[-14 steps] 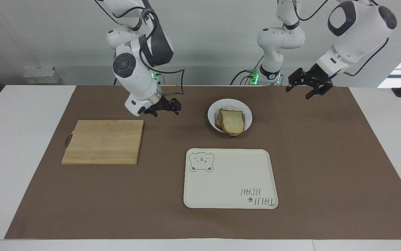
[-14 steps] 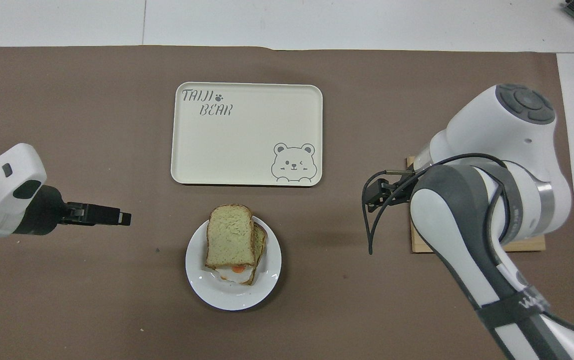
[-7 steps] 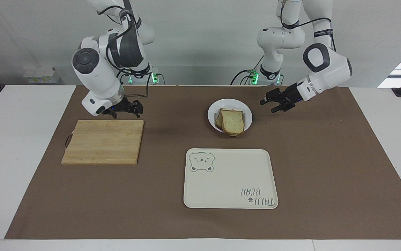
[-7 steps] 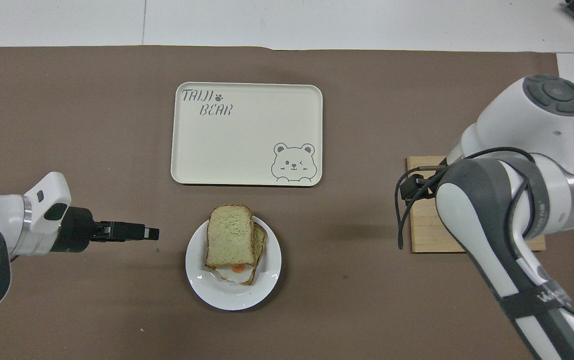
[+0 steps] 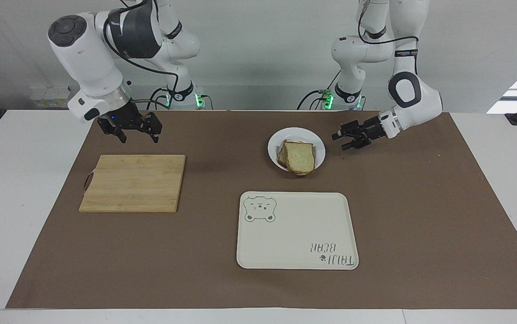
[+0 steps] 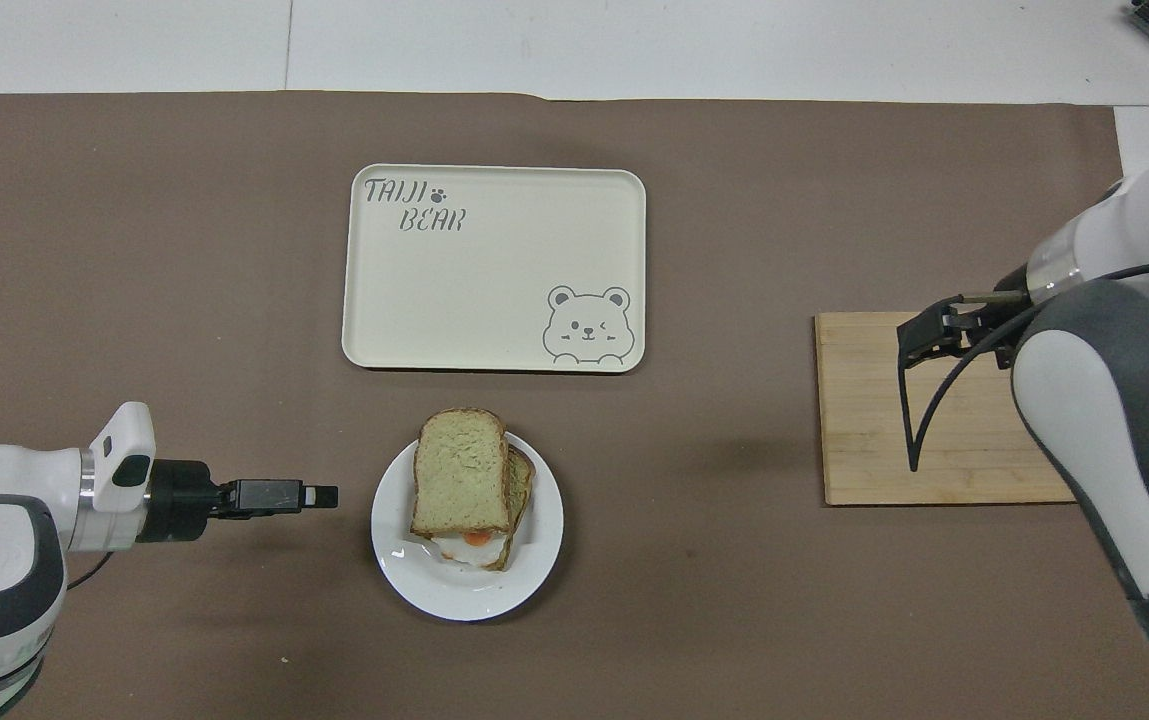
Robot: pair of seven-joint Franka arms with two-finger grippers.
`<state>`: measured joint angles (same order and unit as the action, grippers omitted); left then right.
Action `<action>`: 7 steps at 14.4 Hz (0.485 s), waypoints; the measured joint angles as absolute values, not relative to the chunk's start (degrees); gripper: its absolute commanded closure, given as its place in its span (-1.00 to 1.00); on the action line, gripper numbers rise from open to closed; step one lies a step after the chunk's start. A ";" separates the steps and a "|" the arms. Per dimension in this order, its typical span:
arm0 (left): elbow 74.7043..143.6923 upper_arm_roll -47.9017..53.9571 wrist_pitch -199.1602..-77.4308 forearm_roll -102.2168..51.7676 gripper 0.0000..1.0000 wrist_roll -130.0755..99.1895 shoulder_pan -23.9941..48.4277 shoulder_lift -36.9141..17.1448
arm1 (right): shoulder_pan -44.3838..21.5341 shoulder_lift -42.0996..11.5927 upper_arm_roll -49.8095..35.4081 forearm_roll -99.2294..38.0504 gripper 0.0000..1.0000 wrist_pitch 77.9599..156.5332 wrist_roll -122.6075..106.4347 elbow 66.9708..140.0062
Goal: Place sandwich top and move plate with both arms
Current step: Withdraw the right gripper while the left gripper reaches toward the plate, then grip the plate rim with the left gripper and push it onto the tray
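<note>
A: Item one, upper corner of the facing view at the right arm's end?
B: Right arm. Its jaws are apart and hold nothing. They hang over about the far edge of the bamboo cutting board, which is bare.

A: Item two, upper middle?
B: Plate, small, round and white, with a raised rim, on the brown mat that covers the desk. It holds a stacked sandwich. The sandwich top already lies on the stack, a little askew. In the overhead view a fried egg peeps out under it, over the lower slice.

A: Handling?
B: The bread is probably light, soft and easily dented, and the stack looks loose, so a tilt or jolt could slide it. The plate is likely stiff, glossy and slippery. Best taken by the rim at two facing edges and kept level.

A: Item three, lower middle?
B: Bear tray, cream and rectangular, with nothing in it. It is farther from the robots than the plate and apart from it.

A: Item four, upper part at the left arm's end?
B: Left arm. Its jaws are apart and hold nothing. They are low, just beside the plate's rim, and look short of touching it.
</note>
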<state>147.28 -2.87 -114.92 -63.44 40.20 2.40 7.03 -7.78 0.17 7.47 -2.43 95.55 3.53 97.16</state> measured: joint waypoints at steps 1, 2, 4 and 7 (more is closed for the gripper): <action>147.46 -2.85 -114.92 -65.17 -0.74 42.30 2.40 6.11 | -7.71 0.70 7.80 -1.51 -1.00 95.54 3.48 97.05; 147.78 -2.85 -114.93 -67.15 -0.74 45.27 2.40 5.01 | -7.69 1.06 8.08 -0.39 -1.00 95.28 3.33 96.54; 148.76 -2.84 -114.93 -70.71 -0.67 50.90 2.39 2.37 | -7.63 1.37 8.34 0.39 -1.00 93.72 3.10 94.61; 149.09 -2.63 -114.92 -74.39 -0.46 54.50 2.44 -0.26 | -7.62 1.62 8.75 1.48 -1.00 91.86 3.07 91.45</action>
<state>149.09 -2.63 -114.92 -74.39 54.50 2.44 -0.26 -7.62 1.62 8.75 1.48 91.86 3.07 91.45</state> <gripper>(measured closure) 0.159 0.000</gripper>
